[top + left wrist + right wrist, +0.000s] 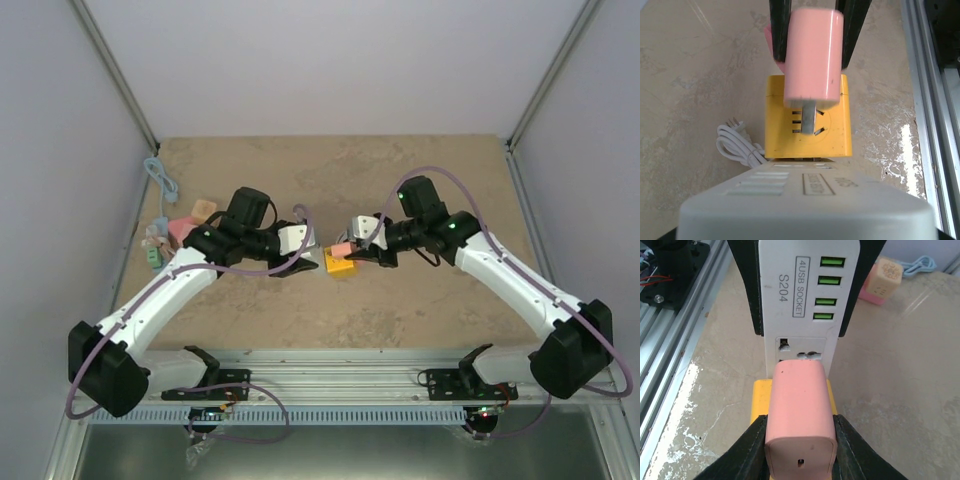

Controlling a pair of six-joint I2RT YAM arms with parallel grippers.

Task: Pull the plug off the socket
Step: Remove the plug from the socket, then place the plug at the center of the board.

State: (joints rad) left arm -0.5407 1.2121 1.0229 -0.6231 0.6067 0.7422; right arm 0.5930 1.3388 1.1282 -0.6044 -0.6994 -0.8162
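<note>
Near the tabletop's middle, the left gripper clamps the white socket strip. Just right of it, the pink plug, its prongs seemingly clear of the strip, sits pinched in the right gripper above a yellow cube.

Glossy pink plastic plug, smooth white plastic socket, mottled stone-look tabletop.
</note>
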